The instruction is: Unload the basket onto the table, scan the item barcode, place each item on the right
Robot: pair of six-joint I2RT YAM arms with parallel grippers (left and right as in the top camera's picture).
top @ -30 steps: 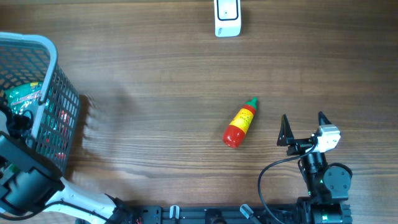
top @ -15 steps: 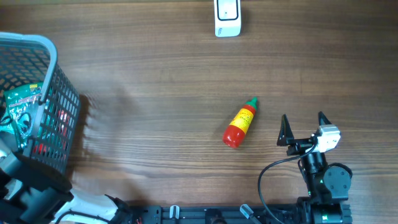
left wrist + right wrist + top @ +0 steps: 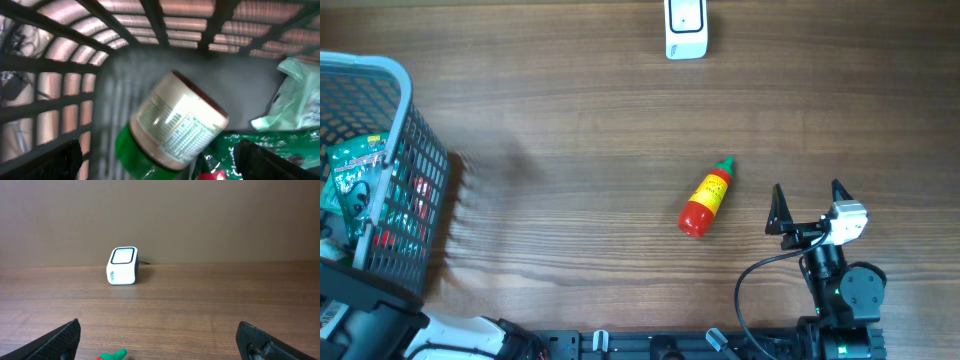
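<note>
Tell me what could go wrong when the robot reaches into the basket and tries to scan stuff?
1. The jar lies tilted beside crinkly bags in the basket; its round side might slip out of the open left end effector.
2. The sauce bottle lies on its side on the table, so a nudge from the open right end effector could roll it.
</note>
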